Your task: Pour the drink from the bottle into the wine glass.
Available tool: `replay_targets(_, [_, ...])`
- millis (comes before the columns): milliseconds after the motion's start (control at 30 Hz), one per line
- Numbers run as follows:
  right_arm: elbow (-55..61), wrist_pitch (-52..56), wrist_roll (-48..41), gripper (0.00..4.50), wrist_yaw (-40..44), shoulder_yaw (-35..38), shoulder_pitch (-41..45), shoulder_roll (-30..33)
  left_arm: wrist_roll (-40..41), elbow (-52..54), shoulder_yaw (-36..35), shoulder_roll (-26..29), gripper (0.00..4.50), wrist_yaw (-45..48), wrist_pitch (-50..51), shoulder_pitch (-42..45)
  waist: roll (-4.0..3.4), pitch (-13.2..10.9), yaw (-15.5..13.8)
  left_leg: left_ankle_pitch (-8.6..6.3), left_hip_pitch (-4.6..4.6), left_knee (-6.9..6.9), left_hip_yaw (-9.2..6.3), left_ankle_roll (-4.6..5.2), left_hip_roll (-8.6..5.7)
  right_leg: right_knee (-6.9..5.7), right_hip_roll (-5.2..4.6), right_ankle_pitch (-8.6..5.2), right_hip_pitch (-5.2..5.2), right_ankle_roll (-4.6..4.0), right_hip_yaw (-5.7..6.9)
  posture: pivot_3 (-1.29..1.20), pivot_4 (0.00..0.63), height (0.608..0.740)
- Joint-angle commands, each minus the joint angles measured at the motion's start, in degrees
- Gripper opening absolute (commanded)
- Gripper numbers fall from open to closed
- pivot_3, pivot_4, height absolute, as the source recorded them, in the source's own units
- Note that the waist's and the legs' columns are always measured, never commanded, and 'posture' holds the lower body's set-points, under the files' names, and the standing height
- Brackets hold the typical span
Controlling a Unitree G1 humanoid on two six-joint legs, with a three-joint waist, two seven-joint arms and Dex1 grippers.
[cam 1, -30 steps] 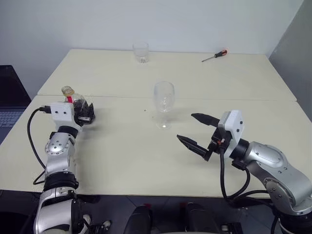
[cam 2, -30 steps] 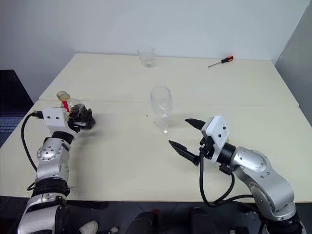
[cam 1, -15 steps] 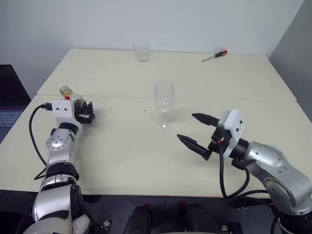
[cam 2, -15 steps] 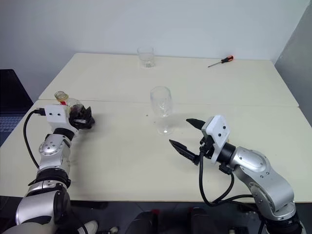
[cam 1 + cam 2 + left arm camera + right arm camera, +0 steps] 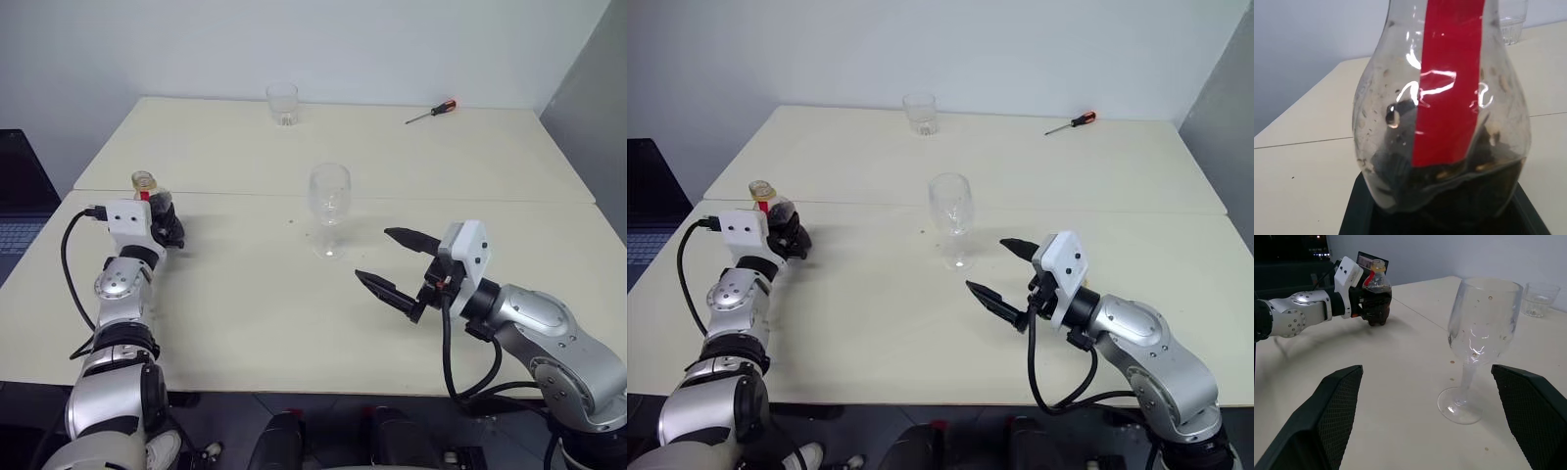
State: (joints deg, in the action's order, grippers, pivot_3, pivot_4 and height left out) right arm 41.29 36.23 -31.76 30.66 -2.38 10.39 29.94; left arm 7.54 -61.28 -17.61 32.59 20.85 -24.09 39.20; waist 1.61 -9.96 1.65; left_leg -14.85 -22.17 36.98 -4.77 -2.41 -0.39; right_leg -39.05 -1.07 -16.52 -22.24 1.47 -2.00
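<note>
Your left end effector (image 5: 789,235) has just clamped shut on the bottle (image 5: 772,217), which stands upright near the counter's (image 5: 872,304) left edge with the drink (image 5: 1459,196) pooled low. Your right end effector (image 5: 1004,271) stays spread wide beside the empty wine glass (image 5: 950,220). You can likely lift now.

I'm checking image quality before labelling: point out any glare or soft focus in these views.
Left wrist view: white glare streaks cross the bottle and its red label, and the tumbler behind looks soft. Right wrist view: small highlights dot the wine glass bowl. Left eye view: even light, faint shadows on the table.
</note>
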Motion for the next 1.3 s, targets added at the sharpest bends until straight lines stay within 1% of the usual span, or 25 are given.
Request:
replay_targets(33, [1.70, -2.37, -2.04, 4.50, 2.01, 1.60, 1.08, 0.05, -0.63, 1.14, 0.71, 1.58, 1.14, 0.26, -1.15, 3.26, 0.05, -0.02, 0.00, 0.00, -0.02, 0.01, 0.00, 0.00, 0.00, 0.00, 0.00, 0.00, 0.00, 0.00, 0.01, 0.00, 0.150, 0.740])
replay_targets(167, [2.68, -3.79, -4.83, 4.50, 4.52, 2.43, 1.01, 0.12, -1.18, 1.59, 2.62, 0.67, 1.14, 1.37, 0.06, 7.23, 0.22, -0.09, -0.16, 0.00, -0.18, 0.08, -0.05, 0.00, -0.02, 0.00, 0.01, 0.00, -0.04, 0.00, 0.16, 0.00, 0.150, 0.740])
replay_targets(267, [2.45, -4.44, -4.65, 4.50, 4.99, 2.24, 1.28, 0.45, -2.73, 2.01, 5.02, -0.22, 1.14, 2.92, 0.46, 10.25, 0.24, -0.08, -0.11, 0.00, -0.22, 0.08, -0.05, 0.00, -0.06, 0.01, 0.02, 0.00, -0.05, 0.00, 0.18, 0.00, 0.150, 0.740])
replay_targets(400, [1.08, -4.00, -4.13, 4.50, 3.58, 2.21, 2.71, 0.18, -5.36, 2.24, 9.05, -1.25, 1.14, 5.80, 1.08, 14.53, 0.24, -0.08, -0.13, 0.01, -0.26, 0.09, -0.05, 0.00, -0.10, 0.02, 0.05, 0.00, -0.06, 0.01, 0.20, 0.00, 0.150, 0.740])
replay_targets(600, [-0.41, -2.29, -3.88, 4.50, 1.17, 2.32, 5.26, -0.08, -7.74, 2.14, 14.31, -2.64, 1.14, 13.75, 0.73, 22.76, 0.26, -0.10, 0.01, 0.01, -0.40, 0.09, -0.05, 0.00, -0.09, 0.00, 0.13, 0.01, -0.19, 0.01, 0.20, 0.00, 0.150, 0.740])
replay_targets(767, [-1.72, -1.92, -3.50, 4.50, -0.13, 2.11, 6.95, -0.54, -9.81, 0.82, 17.51, -2.92, 1.14, 18.73, -1.85, 26.23, 0.26, -0.09, 0.29, 0.01, -0.40, 0.08, 0.02, 0.00, -0.09, -0.01, 0.14, 0.01, -0.24, 0.01, 0.12, 0.00, 0.150, 0.740])
replay_targets(867, [-2.27, -2.22, -3.03, 4.50, -0.43, 1.78, 7.50, -0.73, -12.37, -0.09, 20.00, -2.49, 1.14, 20.70, -5.64, 27.46, 0.26, -0.10, 0.30, 0.01, -0.44, 0.08, 0.04, 0.00, -0.07, -0.04, 0.16, 0.01, -0.33, 0.00, 0.08, 0.00, 0.150, 0.740])
replay_targets(1100, [-2.60, -2.60, -2.18, 4.50, -0.81, 1.17, 7.79, -1.18, -16.91, -3.15, 23.50, -1.53, 1.14, 21.54, -12.76, 30.45, 0.27, -0.10, 0.19, 0.02, -0.79, 0.20, 0.05, 0.01, -0.09, -0.17, 0.16, 0.01, -0.69, 0.00, 0.07, 0.00, 0.150, 0.740])
replay_targets(1300, [-3.10, -3.15, -1.12, 4.50, -0.88, 0.53, 7.94, -1.85, -20.34, -5.55, 25.88, -0.76, 1.14, 21.25, -18.23, 32.52, 0.27, -0.10, 0.21, 0.02, -0.81, 0.20, 0.18, 0.01, -0.10, -0.42, 0.16, 0.01, -0.92, 0.00, -0.12, 0.00, 0.150, 0.740])
